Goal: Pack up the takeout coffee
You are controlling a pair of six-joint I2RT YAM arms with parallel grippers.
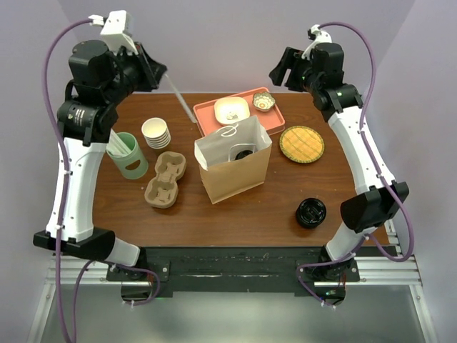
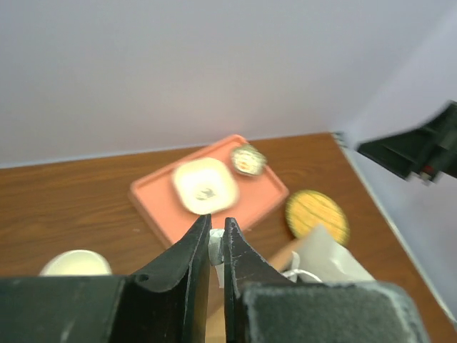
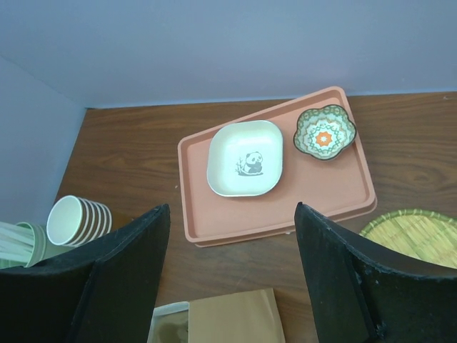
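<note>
The brown paper bag [image 1: 233,171] stands open in the middle of the table. Inside its mouth shows a round black lid, the takeout coffee [image 1: 243,153]; the cup under it is hidden. My left gripper [image 1: 163,71] hangs high at the back left, shut on a thin white stick [image 1: 180,96] that slants down toward the tray. In the left wrist view the jaws [image 2: 216,227] pinch that white stick [image 2: 214,246]. My right gripper [image 1: 283,70] is raised at the back right, open and empty; its wrist view [image 3: 232,207] looks down past the bag's [image 3: 232,318] rim.
A salmon tray [image 1: 268,123] behind the bag carries a white panda plate [image 1: 231,109] and a patterned bowl [image 1: 263,101]. A yellow woven mat [image 1: 301,143] lies right. At left are stacked cream cups [image 1: 156,132], a green holder [image 1: 128,156] and a pulp cup carrier [image 1: 166,179]. A squat black round piece [image 1: 310,212] sits front right.
</note>
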